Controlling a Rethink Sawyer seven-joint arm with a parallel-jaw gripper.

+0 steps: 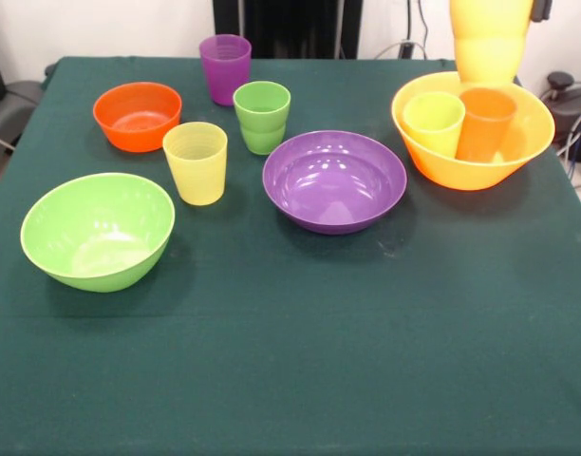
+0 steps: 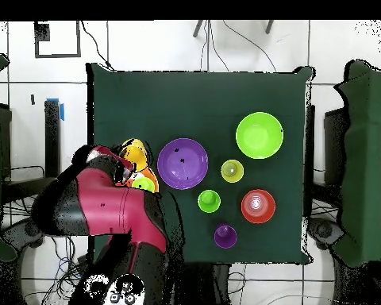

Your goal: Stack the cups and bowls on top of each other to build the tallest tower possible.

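The largest yellow-orange bowl (image 1: 466,157) stands at the back right of the front view. A lime green cup (image 1: 433,122) and an orange cup (image 1: 485,123) stand upright side by side inside it. A ribbed yellow-orange cup (image 1: 490,38) hangs in the air just above the bowl's far rim. My gripper (image 1: 538,9) holds it, and only a dark edge of the gripper shows at the top. In the overhead view my red arm (image 2: 106,206) covers most of this bowl (image 2: 152,176). The purple bowl (image 1: 334,180), lime green bowl (image 1: 98,231) and orange bowl (image 1: 137,116) stand apart and hold nothing.
Three loose cups stand upright between the bowls: pale yellow (image 1: 196,161), green (image 1: 262,116) and purple (image 1: 225,66). A dark green cloth (image 1: 300,361) covers the table. Cables and a dark device (image 1: 561,85) lie beyond the right edge.
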